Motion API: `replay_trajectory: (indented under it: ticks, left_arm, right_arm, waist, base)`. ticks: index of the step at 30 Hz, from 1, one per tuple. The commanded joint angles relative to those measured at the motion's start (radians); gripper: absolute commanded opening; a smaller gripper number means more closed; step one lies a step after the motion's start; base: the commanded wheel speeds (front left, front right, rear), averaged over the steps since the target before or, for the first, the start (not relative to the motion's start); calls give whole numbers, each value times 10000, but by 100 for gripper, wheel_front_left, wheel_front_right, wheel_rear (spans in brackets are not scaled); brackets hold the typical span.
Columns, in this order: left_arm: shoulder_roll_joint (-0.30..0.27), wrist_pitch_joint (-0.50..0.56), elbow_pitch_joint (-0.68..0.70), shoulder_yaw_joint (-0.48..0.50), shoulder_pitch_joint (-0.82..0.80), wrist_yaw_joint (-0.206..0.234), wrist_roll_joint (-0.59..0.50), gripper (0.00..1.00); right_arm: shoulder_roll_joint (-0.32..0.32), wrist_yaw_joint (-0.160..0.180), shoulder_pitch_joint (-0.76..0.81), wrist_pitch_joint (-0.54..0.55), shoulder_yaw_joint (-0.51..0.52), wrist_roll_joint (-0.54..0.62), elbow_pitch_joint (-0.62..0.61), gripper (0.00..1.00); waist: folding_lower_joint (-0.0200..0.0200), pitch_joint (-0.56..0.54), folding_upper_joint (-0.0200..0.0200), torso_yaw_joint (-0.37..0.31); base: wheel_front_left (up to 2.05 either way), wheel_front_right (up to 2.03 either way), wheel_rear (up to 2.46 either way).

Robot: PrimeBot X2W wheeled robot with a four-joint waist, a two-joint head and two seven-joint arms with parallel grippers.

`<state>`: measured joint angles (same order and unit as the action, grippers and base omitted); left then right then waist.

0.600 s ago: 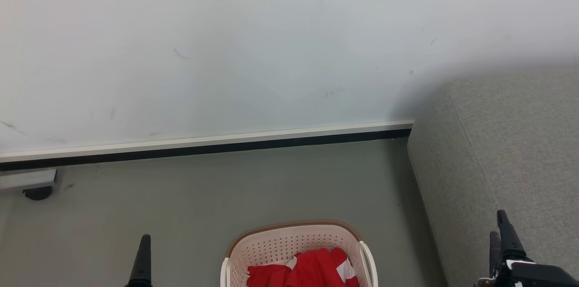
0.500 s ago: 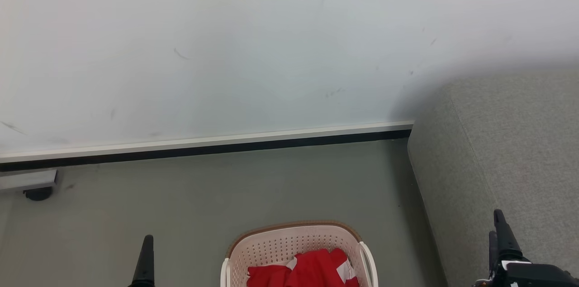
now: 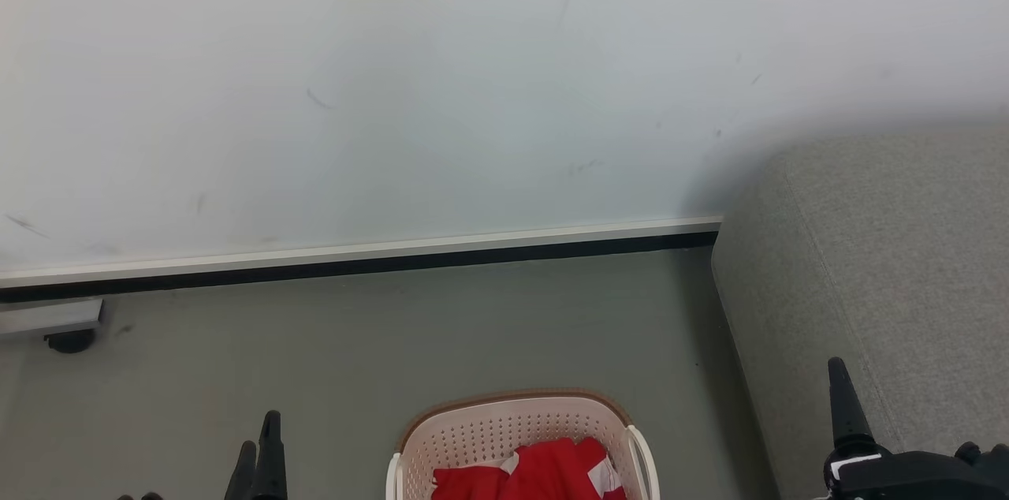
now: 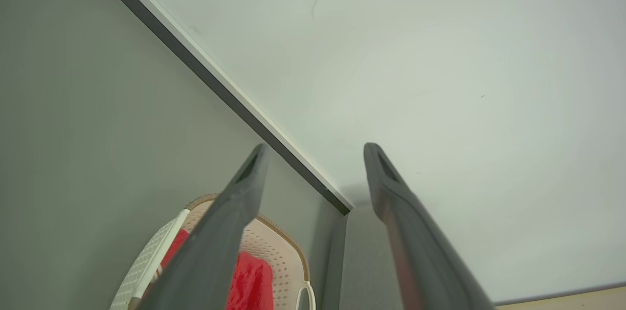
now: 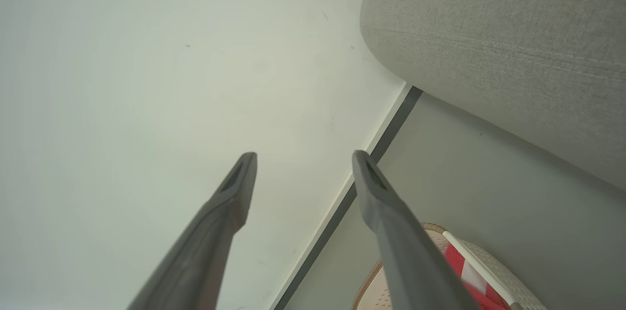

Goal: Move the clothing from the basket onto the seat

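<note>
No text or label can be read — neither on clothing nor basket.

Grey-green floor ran to a dark skirting strip. Basket stood on it, low centre. Seat stood near, on the right. Small dark foot far left.

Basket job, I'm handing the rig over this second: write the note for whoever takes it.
Left gripper: open, empty, low to the left of the basket.
Right gripper: open, empty, right of the basket, by the seat.
Clothing: red pile lying in the basket, which stands on the floor beside the seat.
Done: no garment lies on the part of the seat in view.
Left: grasp the clothing, lift it out, lay it on the seat.
</note>
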<state>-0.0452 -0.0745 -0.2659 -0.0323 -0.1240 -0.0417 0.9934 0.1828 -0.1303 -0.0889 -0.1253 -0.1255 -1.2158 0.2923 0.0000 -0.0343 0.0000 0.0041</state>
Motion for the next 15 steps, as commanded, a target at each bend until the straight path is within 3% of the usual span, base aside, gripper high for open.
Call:
replay_trajectory:
  ticks: [1,15]
  left_arm:
    - [-54,-118,182,10,41,79,-442,100]
    - [-95,-528,31,-278,364,173,-2671,100]
  right_arm:
    - [-12,-4,13,67,47,485,-199,100]
    - [-284,-4,475,567,305,3142,-794,100]
  waist:
    - [0,-11,0,7]
    - [0,-186,0,33]
  base:
    - [0,0,0]
    - [0,0,0]
